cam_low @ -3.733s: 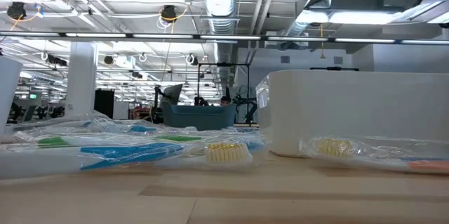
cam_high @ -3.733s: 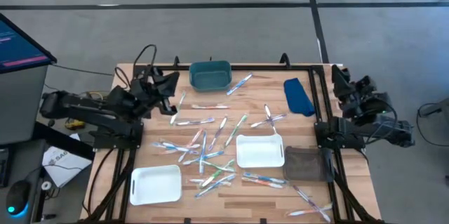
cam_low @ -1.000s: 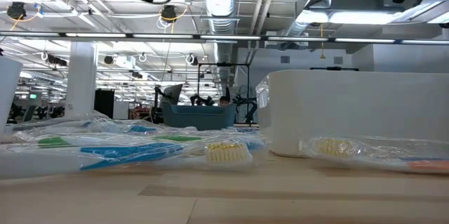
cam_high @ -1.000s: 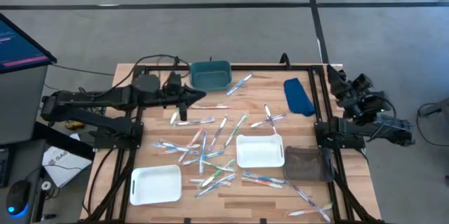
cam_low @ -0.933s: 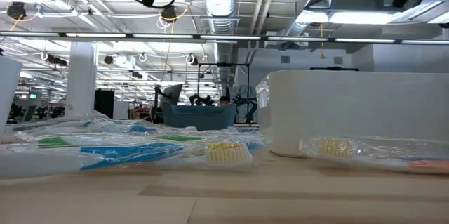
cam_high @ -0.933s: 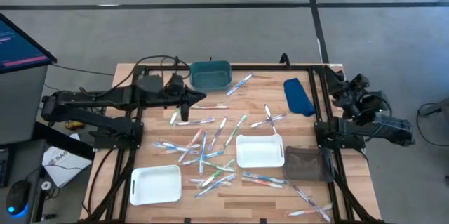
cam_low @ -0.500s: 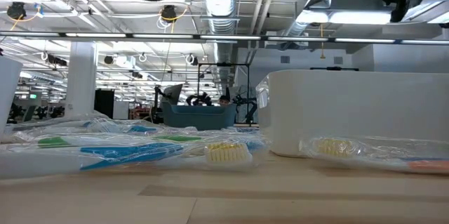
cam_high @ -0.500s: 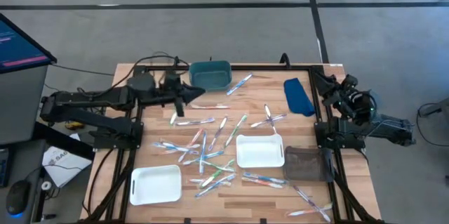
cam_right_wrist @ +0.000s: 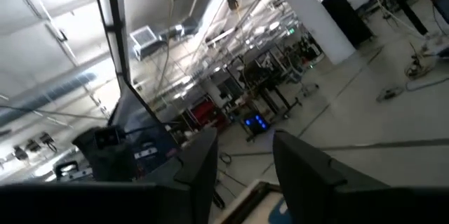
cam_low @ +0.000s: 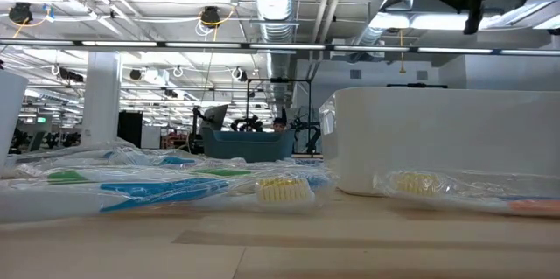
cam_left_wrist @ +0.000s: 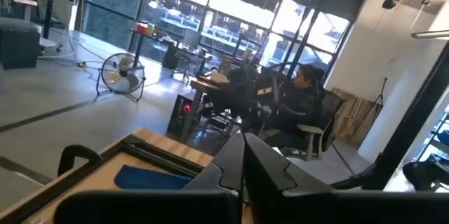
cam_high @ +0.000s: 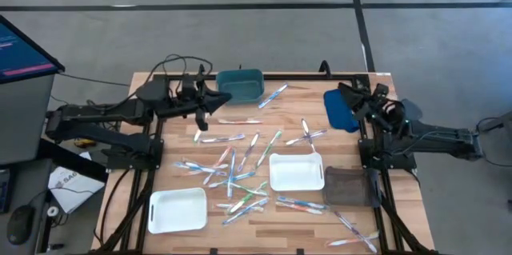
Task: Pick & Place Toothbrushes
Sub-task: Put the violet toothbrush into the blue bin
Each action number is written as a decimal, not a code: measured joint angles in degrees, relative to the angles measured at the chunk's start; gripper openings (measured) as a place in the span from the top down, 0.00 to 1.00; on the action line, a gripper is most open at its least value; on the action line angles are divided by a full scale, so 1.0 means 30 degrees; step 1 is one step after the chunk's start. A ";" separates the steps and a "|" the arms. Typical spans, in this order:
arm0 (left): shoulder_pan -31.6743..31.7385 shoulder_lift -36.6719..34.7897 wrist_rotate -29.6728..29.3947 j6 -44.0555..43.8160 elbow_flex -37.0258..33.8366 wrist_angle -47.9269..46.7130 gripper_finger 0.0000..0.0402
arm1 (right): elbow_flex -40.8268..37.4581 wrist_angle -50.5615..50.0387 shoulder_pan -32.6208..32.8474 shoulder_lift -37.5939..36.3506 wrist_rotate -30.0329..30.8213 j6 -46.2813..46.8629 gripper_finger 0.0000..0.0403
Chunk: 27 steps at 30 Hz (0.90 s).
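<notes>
Left gripper (cam_high: 225, 98) is held shut and empty beside the teal bin (cam_high: 240, 85); right gripper (cam_high: 346, 92), fingers parted, is held over the blue tray (cam_high: 340, 109).

Wooden table (cam_high: 400, 235), scattered toothbrushes (cam_high: 240, 155), trays (cam_high: 177, 209)

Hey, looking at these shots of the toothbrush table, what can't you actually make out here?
- Toothbrushes, high view: too small to count or tell colours one by one.
- Table behind the white tray, low view: the tray's wall hides it.
- Blue bin contents, low view: the bin's wall hides the inside.
- Wrist views: the table hardly shows; each camera looks out into the room past the left gripper and the right gripper.
</notes>
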 joint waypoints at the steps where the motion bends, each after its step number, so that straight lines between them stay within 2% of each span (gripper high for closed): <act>1: -0.0017 0.0042 0.0014 -0.0007 0.0000 -0.0111 0.99 | 0.0215 -0.0038 -0.0003 0.0411 -0.0233 -0.0172 0.67; 6: -0.0017 0.0412 0.0717 -0.0113 0.0000 -0.0244 0.99 | 0.2297 -0.2037 -0.0011 0.2378 -0.1642 -0.1103 0.67; 12: -0.0017 0.0705 0.0903 -0.0153 0.0007 -0.0251 0.99 | 0.6130 -0.9945 -0.0036 0.4485 -0.2357 -0.2010 0.67; 15: -0.0017 0.0788 0.0896 -0.0153 0.0019 -0.0257 0.99 | 0.7724 -1.2560 -0.0036 0.5583 -0.2357 -0.3034 0.67; 19: -0.0017 0.0785 0.0896 -0.0153 0.0018 -0.0213 0.99 | 0.8938 -1.4504 -0.0007 0.7096 -0.3337 -0.4820 0.67; 27: -0.0017 0.0785 0.0896 -0.0153 0.0015 -0.0228 0.99 | 0.9801 -1.5646 0.0000 1.0150 -0.7255 -0.7128 0.66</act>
